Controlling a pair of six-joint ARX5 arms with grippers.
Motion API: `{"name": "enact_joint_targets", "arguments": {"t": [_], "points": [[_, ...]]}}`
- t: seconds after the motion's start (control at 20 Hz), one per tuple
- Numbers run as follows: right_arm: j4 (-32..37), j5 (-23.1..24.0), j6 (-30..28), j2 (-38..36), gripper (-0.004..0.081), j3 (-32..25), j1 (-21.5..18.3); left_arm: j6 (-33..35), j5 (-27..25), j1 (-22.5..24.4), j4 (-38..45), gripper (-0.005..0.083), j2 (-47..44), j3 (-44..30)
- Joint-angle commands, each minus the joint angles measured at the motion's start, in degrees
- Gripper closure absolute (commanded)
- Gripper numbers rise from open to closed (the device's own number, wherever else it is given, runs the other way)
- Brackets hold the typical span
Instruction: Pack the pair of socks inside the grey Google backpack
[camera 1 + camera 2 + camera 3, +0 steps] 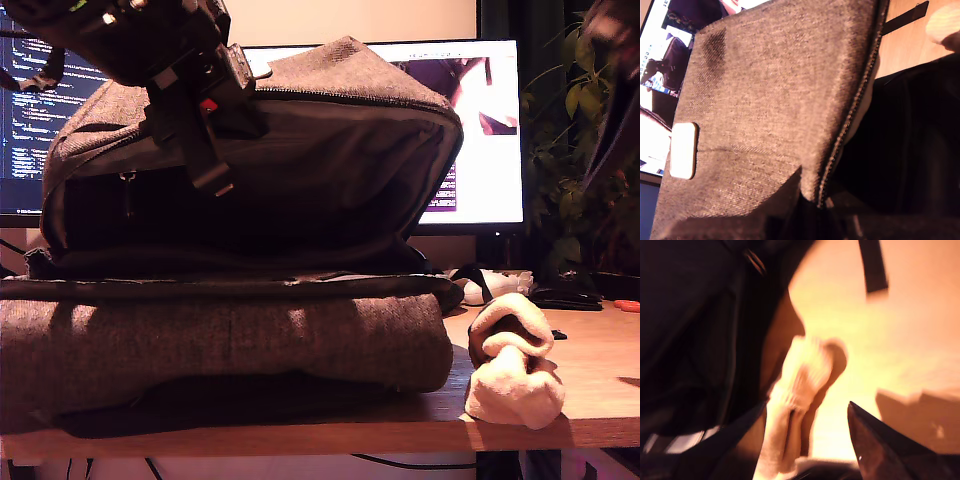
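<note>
- While the lid panel of the grey Google backpack (250,340) stands raised, its dark main compartment gapes toward the exterior camera.
- Our first pincer (205,150), upper left of the exterior view, sits at the panel's zipper edge. Its wrist view shows the dark jaws closed on that edge, besides grey weave, the white patch (683,150) and black lining. Since the panel is up, we judge it clamped on the fabric.
- The pair of socks (510,365) lies on the desk (600,380), lower right of the exterior view, just beside the pack's lower half and fully outside it.
- Our second pincer (807,405) is spread wide and holds nothing. The cream bundle shows between its dark fingers in its wrist view, but that view is too blurred to tell whether they touch.
- Step in hand, as we read it: taking the socks.
- To do it well:
  - centre the jaws across the bundle's thick middle, not a loose cuff
  - come down until both fingers flank the roll, then close firmly, since soft knit compresses and slips
  - hold the panel high so the mouth stays wide
  - lift clear of the desk edge before swinging toward the opening
</note>
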Motion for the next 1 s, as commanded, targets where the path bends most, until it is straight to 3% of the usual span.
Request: {"name": "enact_joint_targets", "arguments": {"t": [0.0,0.15,0.4,0.6,0.95], "points": [[1.42,-0.57,1.31,3.96,0.0305,0.17,0.48,-0.24,-0.33,0.24,1.31,0.0798,-1.25,1.55],[3.41,-1.01,1.46,12.55,0.0272,3.67,0.98,-0.24,-0.35,0.22,1.31,0.0798,-1.25,1.55],[3.26,-0.46,1.99,26.01,0.0258,15.69,2.99,-0.24,-0.13,0.24,1.31,0.0798,-1.25,1.55],[-1.07,1.99,1.09,34.97,0.0258,23.39,4.83,-0.24,-0.13,0.24,1.33,0.0798,-1.25,1.55],[-10.91,6.84,-3.34,43.52,0.0258,27.34,6.23,-0.24,-0.13,0.24,1.31,0.0798,-1.25,1.55]]}}
